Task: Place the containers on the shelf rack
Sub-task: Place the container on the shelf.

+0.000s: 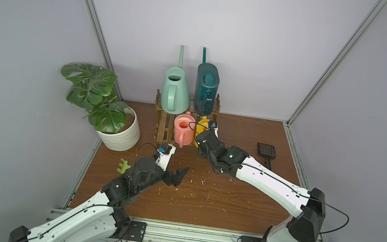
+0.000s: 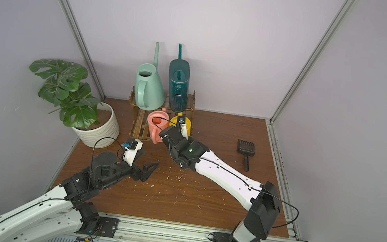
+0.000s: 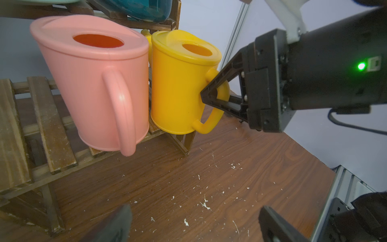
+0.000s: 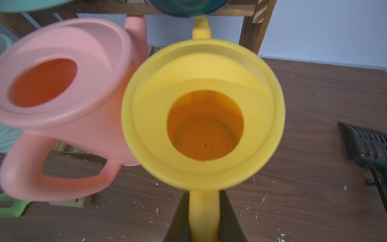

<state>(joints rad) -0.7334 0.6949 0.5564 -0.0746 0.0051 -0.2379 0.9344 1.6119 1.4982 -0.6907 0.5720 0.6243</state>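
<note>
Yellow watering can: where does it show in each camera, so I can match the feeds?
In a top view: yellow watering can, lower tier of the shelf rack, only partly visible.
In a top view: same spot, right of the pink can.
Left wrist: whole side on show, handle clamped in the right gripper.
Right wrist: close up from above, opening facing the camera.
Shared landmark: the pink can beside it, in all four views.

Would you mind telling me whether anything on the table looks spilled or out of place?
Yes: small white flecks are scattered over the wooden table in front of the rack, like spilled crumbs or shavings. Nothing else stands out.
</note>
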